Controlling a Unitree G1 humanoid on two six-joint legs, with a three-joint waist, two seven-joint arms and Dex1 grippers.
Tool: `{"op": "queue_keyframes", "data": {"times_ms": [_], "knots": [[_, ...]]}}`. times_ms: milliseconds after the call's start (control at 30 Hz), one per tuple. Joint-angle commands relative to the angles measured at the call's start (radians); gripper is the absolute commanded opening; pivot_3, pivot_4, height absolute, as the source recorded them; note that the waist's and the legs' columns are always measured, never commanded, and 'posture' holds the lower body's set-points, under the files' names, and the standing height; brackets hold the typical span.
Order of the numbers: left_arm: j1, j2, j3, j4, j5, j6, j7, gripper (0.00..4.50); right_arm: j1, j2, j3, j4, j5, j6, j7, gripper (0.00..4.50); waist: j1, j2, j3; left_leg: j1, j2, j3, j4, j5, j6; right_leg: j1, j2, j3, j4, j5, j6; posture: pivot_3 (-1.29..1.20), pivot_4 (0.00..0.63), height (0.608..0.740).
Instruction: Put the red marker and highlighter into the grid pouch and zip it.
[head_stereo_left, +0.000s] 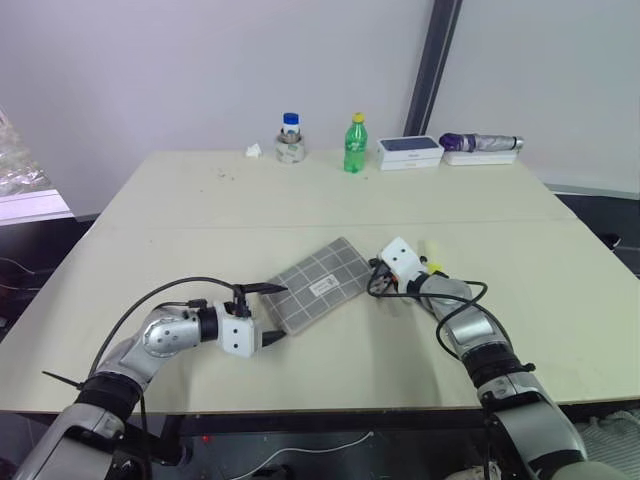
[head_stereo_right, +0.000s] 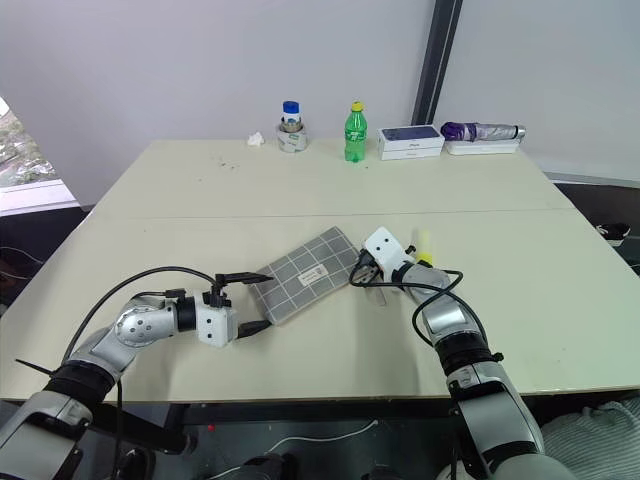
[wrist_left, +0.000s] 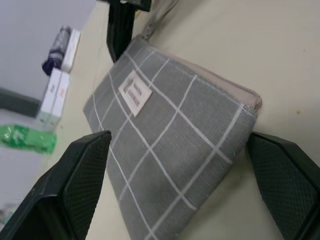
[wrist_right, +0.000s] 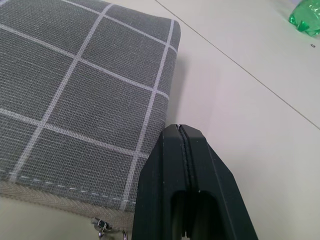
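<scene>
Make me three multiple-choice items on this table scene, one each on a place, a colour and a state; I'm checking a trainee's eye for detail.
1. Where does the grid pouch lie?
A. between the two grippers
B. beside the green bottle
C. on the white box

2. What colour is the cap of the green bottle?
A. red
B. yellow
C. black

3. How do the fingers of the left gripper stand?
A. shut on the pouch
B. shut on nothing
C. open, either side of a pouch corner

Answers: 1 A, the left gripper and the right gripper flank it. 2 B, the cap is yellow. 3 C, the left wrist view shows both fingers apart.
</scene>
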Motion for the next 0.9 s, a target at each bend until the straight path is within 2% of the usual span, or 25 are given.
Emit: {"op": "queue_keyframes", "data": {"times_ms": [33,133,200,233,367,467,633,733,900], "knots": [[-0.004,-0.019,-0.054,0.071,0.134,0.01,0.056,4.5,-0.019,0.002,0.002,-0.028,-0.002,-0.018,0.001,0.02,0.003,0.0,0.0,0.0,0.0,0.0,0.0,0.0,0.0,0.0,0.0,0.0,0.0,0.0,0.0,0.0,0.15,0.74],[-0.021,-0.038,-0.057,0.09,0.15,0.022,0.087,4.5,-0.015,0.0,0.002,-0.033,-0.003,-0.018,0.003,0.02,0.005,0.0,0.0,0.001,0.0,-0.001,0.001,0.0,0.0,0.001,0.0,0.0,0.001,0.0,0.0,0.0,0.15,0.74],[-0.026,-0.04,-0.062,0.108,0.133,0.026,0.072,3.96,-0.018,-0.003,-0.001,-0.03,-0.002,-0.018,0.001,0.0,0.004,0.0,0.0,0.001,0.0,-0.001,0.001,0.0,0.0,0.001,0.0,-0.001,0.001,0.0,0.0,0.0,0.15,0.74],[-0.026,-0.038,-0.064,0.113,0.126,0.027,0.064,3.61,-0.018,-0.003,-0.002,-0.031,-0.002,-0.018,0.001,0.0,0.002,0.0,0.0,0.001,0.0,-0.001,0.001,0.0,0.0,0.001,0.0,0.0,0.001,0.0,0.0,0.0,0.15,0.74],[-0.019,-0.045,-0.055,0.132,0.067,0.052,0.033,1.44,-0.015,-0.005,-0.004,-0.037,-0.001,-0.017,-0.001,0.0,-0.001,0.0,0.0,0.001,0.0,-0.001,0.001,0.0,0.0,0.0,0.0,0.0,0.001,0.0,0.0,0.0,0.15,0.74],[-0.02,-0.045,-0.054,0.127,0.058,0.058,0.026,0.05,-0.013,-0.005,-0.004,-0.039,0.0,-0.017,-0.001,0.0,-0.002,0.003,-0.002,0.001,0.0,-0.001,0.001,0.0,0.0,0.001,0.0,0.0,0.001,0.0,0.0,0.0,0.15,0.74],[-0.018,-0.054,-0.041,0.104,0.034,0.063,0.031,0.05,0.009,-0.003,-0.019,-0.09,0.046,0.013,0.048,0.0,-0.002,0.004,-0.002,0.001,0.0,-0.001,0.0,0.0,0.0,0.001,0.0,0.0,0.001,0.0,0.0,0.0,0.15,0.74],[-0.005,-0.047,-0.027,0.083,0.006,0.065,0.028,0.0,0.021,-0.005,-0.057,-0.152,0.11,0.052,0.088,0.84,-0.002,0.004,-0.002,0.001,0.0,-0.001,0.0,0.0,0.0,0.001,0.0,0.0,0.001,0.0,0.0,0.0,0.15,0.74],[0.039,-0.044,0.021,0.024,-0.068,0.118,0.027,0.0,0.081,-0.047,-0.114,-0.344,0.214,0.232,0.143,3.39,-0.003,0.004,-0.002,0.0,0.001,-0.001,0.0,0.0,0.0,0.0,0.0,0.0,0.001,0.0,0.0,0.0,0.15,0.74]]}}
